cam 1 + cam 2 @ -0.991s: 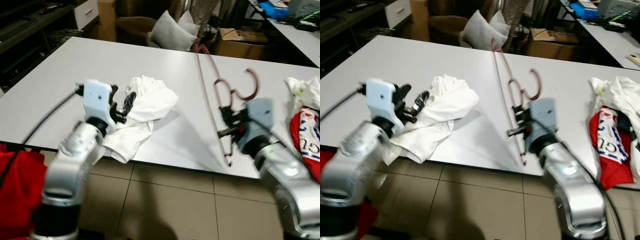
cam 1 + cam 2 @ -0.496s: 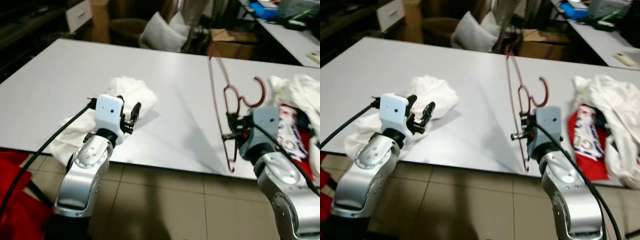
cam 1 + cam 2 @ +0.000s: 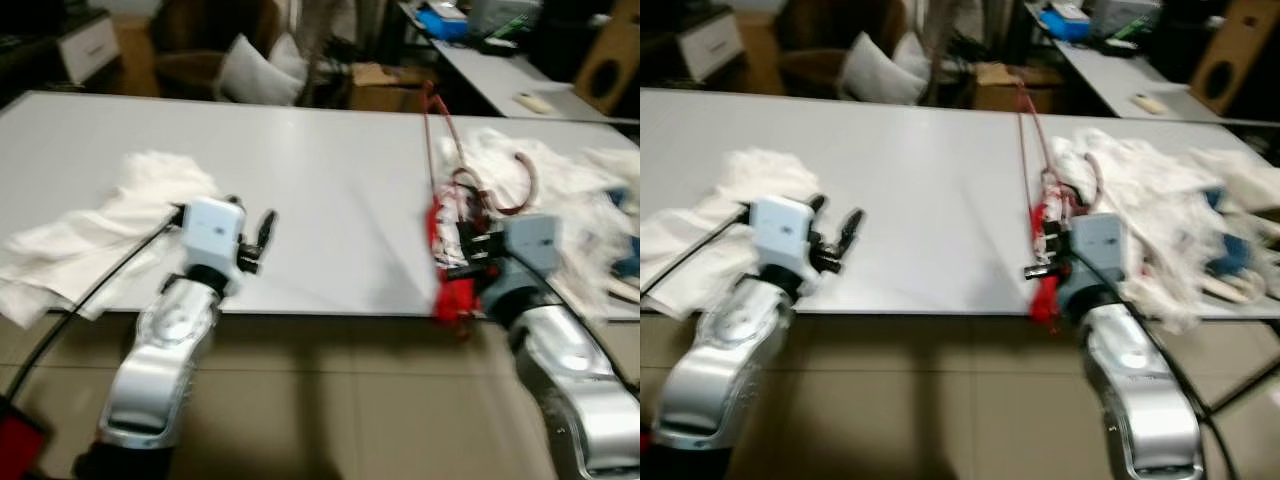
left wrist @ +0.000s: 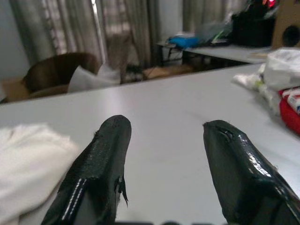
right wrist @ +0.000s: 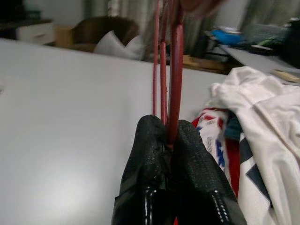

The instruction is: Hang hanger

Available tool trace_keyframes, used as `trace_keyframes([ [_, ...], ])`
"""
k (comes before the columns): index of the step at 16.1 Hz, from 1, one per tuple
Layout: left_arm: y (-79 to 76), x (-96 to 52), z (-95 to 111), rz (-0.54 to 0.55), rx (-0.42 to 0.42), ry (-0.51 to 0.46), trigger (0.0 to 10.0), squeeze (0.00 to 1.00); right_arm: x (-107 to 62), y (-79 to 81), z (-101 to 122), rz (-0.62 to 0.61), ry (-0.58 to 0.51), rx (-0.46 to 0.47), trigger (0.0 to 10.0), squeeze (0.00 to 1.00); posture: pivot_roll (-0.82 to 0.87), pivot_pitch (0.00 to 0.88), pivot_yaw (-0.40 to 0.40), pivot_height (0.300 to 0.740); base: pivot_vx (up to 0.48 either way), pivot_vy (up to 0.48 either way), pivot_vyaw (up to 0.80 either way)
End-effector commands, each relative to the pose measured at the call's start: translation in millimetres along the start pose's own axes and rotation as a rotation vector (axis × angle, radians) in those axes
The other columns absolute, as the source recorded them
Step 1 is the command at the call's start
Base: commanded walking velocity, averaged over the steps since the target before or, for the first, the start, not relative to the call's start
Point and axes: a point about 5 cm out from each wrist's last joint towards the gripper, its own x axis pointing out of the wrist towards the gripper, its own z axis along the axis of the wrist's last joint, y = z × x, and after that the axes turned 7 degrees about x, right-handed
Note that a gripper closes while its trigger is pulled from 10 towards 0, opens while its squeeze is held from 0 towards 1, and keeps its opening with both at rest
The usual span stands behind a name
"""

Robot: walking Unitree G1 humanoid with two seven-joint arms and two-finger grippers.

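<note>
Right now the right gripper is clamped on the hanger, held upright above the table edge against piled clothes. Left gripper hovers spread beside a white cloth.

Large white table, front edge running above tiled floor. White crumpled cloth lies at table's left end, spilling to front edge. Heap of white clothes covers right end, with red garment at its near side, hanging over front edge. Blue patches show within heap, too blurred to identify. Middle stretch of tabletop bare, grey-white, slightly glossy.
</note>
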Motion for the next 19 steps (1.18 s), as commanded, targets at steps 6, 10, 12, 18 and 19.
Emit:
trace_keyframes([
  [6, 2.7, 5.3, 9.3, 0.038, -0.036, -0.027, 10.0, 0.0, 5.2, -0.4, 13.1, -0.001, -0.084, -0.006, 10.0, 0.0, -0.08, 0.0, -0.045, 0.74, 0.0, -0.377, 0.0],
  [10, 4.3, 3.2, 6.5, 0.06, -0.11, 0.008, 10.0, 0.0, 2.0, 1.1, 14.9, 0.011, -0.098, 0.01, 10.0, 0.0, -0.09, 0.0, -0.04, 0.74, 0.0, -0.182, 0.0],
  [12, 1.8, -1.4, 1.4, 0.06, -0.105, 0.018, 10.0, 0.0, -2.7, 2.1, 8.4, 0.016, -0.073, 0.01, 10.0, 0.0, -0.09, 0.0, -0.055, 0.74, 0.0, 0.0, 0.0],
  [18, -7.8, 16.3, 8.1, -0.047, -0.122, -0.02, 10.0, 0.0, -11.2, -12.5, 14.5, -0.064, -0.077, 0.021, 10.0, 0.0, -0.14, 0.011, -0.027, 0.74, 0.0, 0.0, -0.13],
  [19, -8.8, 16.0, 8.3, -0.05, -0.12, -0.019, 10.0, 0.0, -12.5, -12.7, 13.7, -0.062, -0.072, 0.031, 10.0, 0.0, -0.14, 0.011, -0.027, 0.74, 0.0, 0.0, -0.8],
])
